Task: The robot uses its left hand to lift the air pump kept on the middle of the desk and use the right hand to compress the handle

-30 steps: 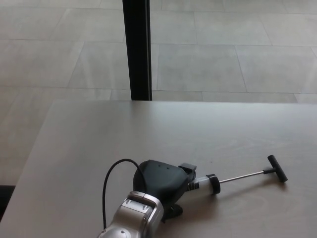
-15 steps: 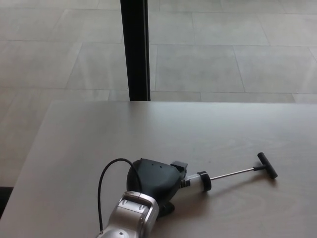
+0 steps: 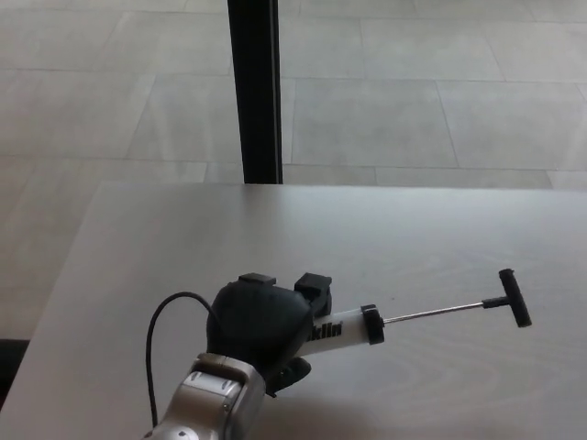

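While the left robot hand point(image 3: 260, 325) at the near edge is clamped around the barrel of the air pump point(image 3: 367, 323), the lifting step looks underway or just achieved: the white barrel points right, and the thin rod appears to ride above the table point(image 3: 440, 229), though I cannot tell for certain that the whole pump is clear of the surface. The T-shaped handle point(image 3: 514, 298) sits at the far end of the fully extended rod, untouched, so compressing it is left to do. The right robot hand is not in view, so its state cannot be told. Counted: one pump, one handle, one robot hand, one table. Beyond the table's far edge stands one dark post point(image 3: 254, 92) on the tiled floor point(image 3: 413, 101).
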Available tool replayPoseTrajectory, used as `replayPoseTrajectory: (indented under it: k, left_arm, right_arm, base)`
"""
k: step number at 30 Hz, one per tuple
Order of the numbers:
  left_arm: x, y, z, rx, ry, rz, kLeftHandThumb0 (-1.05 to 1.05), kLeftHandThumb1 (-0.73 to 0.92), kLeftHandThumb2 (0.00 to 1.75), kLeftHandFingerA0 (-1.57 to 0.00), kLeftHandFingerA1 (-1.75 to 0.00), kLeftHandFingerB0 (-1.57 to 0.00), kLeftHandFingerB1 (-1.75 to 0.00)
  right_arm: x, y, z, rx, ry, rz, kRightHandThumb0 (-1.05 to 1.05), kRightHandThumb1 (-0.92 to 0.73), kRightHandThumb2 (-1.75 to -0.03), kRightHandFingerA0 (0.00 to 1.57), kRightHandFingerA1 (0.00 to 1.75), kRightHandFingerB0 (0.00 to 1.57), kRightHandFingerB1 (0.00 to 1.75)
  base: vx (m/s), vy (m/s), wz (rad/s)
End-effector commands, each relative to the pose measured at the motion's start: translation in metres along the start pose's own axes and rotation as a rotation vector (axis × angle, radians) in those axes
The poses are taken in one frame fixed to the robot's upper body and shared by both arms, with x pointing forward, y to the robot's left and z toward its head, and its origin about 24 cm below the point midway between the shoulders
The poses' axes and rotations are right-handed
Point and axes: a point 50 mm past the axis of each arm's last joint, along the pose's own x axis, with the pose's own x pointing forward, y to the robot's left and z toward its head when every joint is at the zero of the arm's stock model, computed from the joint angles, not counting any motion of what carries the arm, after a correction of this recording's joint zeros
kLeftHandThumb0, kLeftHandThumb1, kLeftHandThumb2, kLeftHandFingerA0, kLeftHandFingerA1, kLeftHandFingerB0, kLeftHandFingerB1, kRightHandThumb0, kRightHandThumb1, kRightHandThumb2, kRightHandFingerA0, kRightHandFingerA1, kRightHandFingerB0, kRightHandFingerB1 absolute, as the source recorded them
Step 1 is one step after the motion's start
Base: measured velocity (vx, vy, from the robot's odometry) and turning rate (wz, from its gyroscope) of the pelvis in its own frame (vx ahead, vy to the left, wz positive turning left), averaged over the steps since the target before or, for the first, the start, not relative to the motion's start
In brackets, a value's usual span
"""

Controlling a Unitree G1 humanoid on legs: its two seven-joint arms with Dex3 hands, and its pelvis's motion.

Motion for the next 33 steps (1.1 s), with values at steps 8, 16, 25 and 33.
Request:
replayPoseTrajectory:
  k: [8, 16, 25, 33]
  left_arm:
    - [0.005, 0.026, 0.006, -0.034, -0.094, 0.137, -0.15, 0.73, 0.94, -0.83, -1.75, -0.69, -1.48]
    - [0.002, 0.024, 0.0, -0.032, -0.064, 0.108, -0.14, 0.67, 0.93, -0.89, -1.75, -0.71, -1.5]
    - [0.004, 0.023, -0.002, -0.021, -0.063, 0.125, -0.15, 0.72, 0.92, -0.86, -1.75, -0.75, -1.38]
    - [0.012, 0.031, 0.0, -0.007, -0.07, 0.149, -0.18, 0.71, 0.94, -0.89, -1.75, -0.73, -1.42]
  right_arm:
    - [0.021, 0.029, -0.014, 0.163, 0.089, 0.0, -0.81, -0.81, -1.21, 0.03, 0.32, 0.1, 0.35]
    - [0.026, 0.051, -0.009, 0.165, 0.089, 0.022, -0.89, -0.87, -1.26, 0.01, 0.17, 0.12, 0.28]
    - [0.026, 0.063, -0.008, 0.255, 0.117, 0.007, -0.97, -0.92, -1.29, 0.0, 0.1, 0.03, 0.1]
    - [0.022, 0.081, -0.01, 0.285, 0.106, 0.048, -0.97, -0.92, -1.3, 0.0, 0.14, 0.0, 0.07]
  base:
    - [0.0, 0.0, 0.0]
    - [0.0, 0.0, 0.0]
    - [0.0, 0.0, 0.0]
    - [0.0, 0.0, 0.0]
